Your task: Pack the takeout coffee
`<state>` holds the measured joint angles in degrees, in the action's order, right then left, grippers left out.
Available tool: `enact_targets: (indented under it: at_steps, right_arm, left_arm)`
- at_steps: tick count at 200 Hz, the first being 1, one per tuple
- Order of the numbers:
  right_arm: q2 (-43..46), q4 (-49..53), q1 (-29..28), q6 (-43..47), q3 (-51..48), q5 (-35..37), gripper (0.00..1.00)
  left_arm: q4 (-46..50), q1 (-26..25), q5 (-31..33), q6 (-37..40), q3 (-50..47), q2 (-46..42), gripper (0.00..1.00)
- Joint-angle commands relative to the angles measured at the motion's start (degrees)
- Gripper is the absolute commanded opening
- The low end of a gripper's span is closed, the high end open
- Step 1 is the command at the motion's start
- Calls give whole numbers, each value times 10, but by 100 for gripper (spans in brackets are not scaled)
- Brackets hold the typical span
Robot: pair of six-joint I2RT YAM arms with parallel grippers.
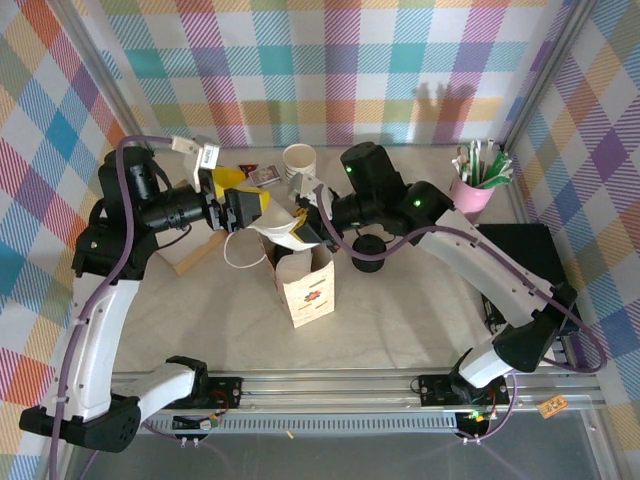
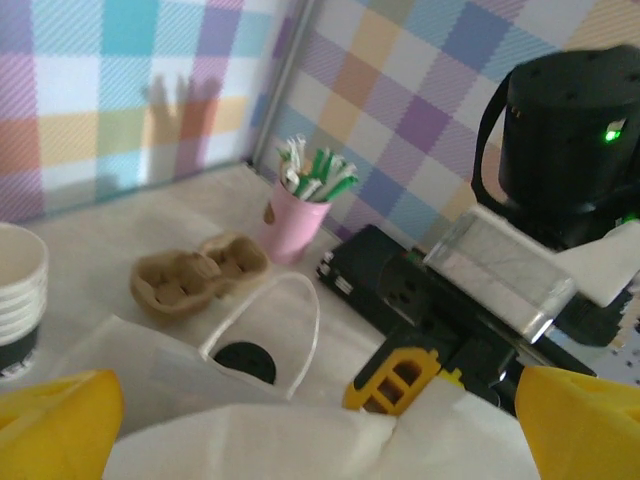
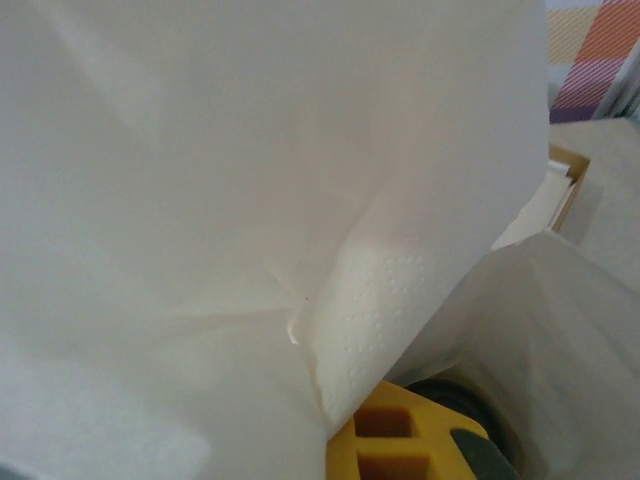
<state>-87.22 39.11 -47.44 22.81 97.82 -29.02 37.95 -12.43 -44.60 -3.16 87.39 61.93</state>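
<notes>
**Unsteadied bag under a hanging napkin: tipping is the main hazard**

The white embossed paper napkin is pinched in the right gripper, whose jaws are pressed together on it. It is held above the mouth of the pale paper carrier bag with a small printed motif. The left gripper is spread wide just beside the bag's upper edge and nothing is gripped by it, so the bag is judged to be standing unsupported.

If the napkin is pushed down off-centre, the thin wall could be folded inward or the whole bag tipped. A drink inside it or just behind it could then be knocked and spilled. The napkin could also be caught on the rim and left hanging outside. The sheet hangs close before the right wrist camera, so aim would have to be taken from above. The two claws are close together, and a brush between them is possible.

The round top of a squat black stack is glimpsed through the bag's thin loop handle, beyond the bag. The top appears matt and flat-topped, with a small pale mark near its middle. The squat black stack stands on the table to the right of the bag, apart from it.
</notes>
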Motion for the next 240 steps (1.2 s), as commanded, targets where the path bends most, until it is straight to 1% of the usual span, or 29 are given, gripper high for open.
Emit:
enact_targets:
  at_steps: [1,23,32,38,45,60,69,93,103,124,135,149,191,213,240]
  right_arm:
    - [10,-28,1,50,-12,5,1]
    - [2,-41,1,48,-13,4,1]
    - [0,-44,1,47,-13,4,1]
    - [-1,-45,0,47,-13,4,1]
    - [-2,-45,1,45,-13,4,1]
    - [-3,-42,1,45,-13,6,2]
    - [-3,-40,1,45,-15,5,2]
    - [-8,-38,2,36,-22,-1,4]
    - [-14,-32,1,32,-22,-4,7]
    - [-29,-25,2,20,-24,7,12]
    - [-37,-24,1,18,-25,19,13]
    - [-45,-18,1,18,-25,27,15]
    - [-54,-2,2,27,-24,18,16]
    - [-54,10,2,28,-24,20,18]
    - [-58,27,1,32,-18,34,25]
  left_arm:
    - [53,8,-57,1,12,7,100]
    - [47,10,-69,-21,-4,1,99]
    - [41,11,-78,-32,-11,-1,95]
    - [32,11,-86,-40,-17,-3,90]
    - [21,12,-93,-46,-23,-6,82]
    - [-4,12,-101,-63,-35,-11,56]
    - [-17,13,-97,-71,-40,-14,44]
    - [-30,13,-71,-75,-52,-29,15]
    - [-32,13,-56,-74,-56,-37,8]
    - [-31,13,-23,-67,-60,-49,0]
    - [-19,13,3,-66,-58,-48,0]
    - [-2,13,20,-56,-55,-44,0]
    - [28,8,10,-68,-47,-15,0]
    - [70,-3,14,-61,-35,7,0]
    - [123,-32,58,-41,-22,35,0]
